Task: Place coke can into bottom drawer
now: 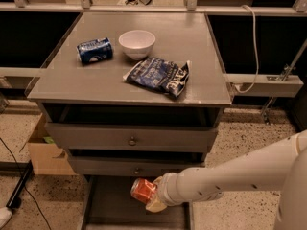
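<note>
Reaching in from the right at the end of a white arm (230,178), the hand (149,199) sits low in the view, just in front of the cabinet and above the pulled-out bottom drawer (112,209). It is closed around the coke can (142,191), gripping it from the right side and from underneath. The can is tilted, with its silver top turned toward the upper left. It hangs in the air over the right half of the drawer's grey tray, not touching the drawer floor, and just below the front of the middle drawer (96,166).

The bottom drawer is slid out toward the camera. Its flat floor and left side wall are in sight, while its right part is hidden behind the arm and hand. The middle drawer and the top drawer (91,137) above it are both pushed in, each with a small round knob at its centre.

On the worktop (192,42) a dark blue can (95,50) lies on its side near the left edge. A white bowl (137,43) stands upright just to the right of it, apart from it. A dark blue snack bag (159,75) lies flat in front of the bowl, toward the worktop's front edge.

A cardboard box (45,152) sits on the speckled floor (240,128) left of the cabinet. A white cable (252,47) hangs along the right.
</note>
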`<state>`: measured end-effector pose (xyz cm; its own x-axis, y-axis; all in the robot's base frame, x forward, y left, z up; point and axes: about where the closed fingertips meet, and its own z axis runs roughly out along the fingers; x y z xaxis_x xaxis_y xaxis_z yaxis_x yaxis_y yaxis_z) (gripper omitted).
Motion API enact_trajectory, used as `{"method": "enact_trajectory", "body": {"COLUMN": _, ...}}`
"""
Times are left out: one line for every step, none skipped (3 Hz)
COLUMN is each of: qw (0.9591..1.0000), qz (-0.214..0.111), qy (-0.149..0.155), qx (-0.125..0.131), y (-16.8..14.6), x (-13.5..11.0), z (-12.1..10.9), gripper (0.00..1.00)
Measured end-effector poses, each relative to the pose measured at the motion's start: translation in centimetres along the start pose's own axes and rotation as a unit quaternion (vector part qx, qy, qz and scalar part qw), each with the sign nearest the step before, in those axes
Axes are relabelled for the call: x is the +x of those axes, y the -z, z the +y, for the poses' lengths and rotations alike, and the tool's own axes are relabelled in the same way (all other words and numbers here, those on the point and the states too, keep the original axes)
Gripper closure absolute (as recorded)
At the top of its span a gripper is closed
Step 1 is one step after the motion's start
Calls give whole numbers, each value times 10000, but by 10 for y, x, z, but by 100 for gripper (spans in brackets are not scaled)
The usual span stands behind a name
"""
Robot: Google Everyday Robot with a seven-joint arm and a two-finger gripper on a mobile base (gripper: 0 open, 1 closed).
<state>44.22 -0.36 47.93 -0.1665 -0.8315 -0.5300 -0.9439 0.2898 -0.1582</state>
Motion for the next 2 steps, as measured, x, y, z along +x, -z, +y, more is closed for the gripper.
{"method": "enact_trajectory", "body": {"qw": 9994, "qz": -158, "qy": -170, "qx": -263, "y": -24, "x": 14, "z": -1, "gripper": 100}}
{"method": "enact_trajectory", "body": {"qw": 9978, "qz": -192, "qy": -329, "qx": -535, "y": -56, "x": 30, "z": 5, "gripper": 100}}
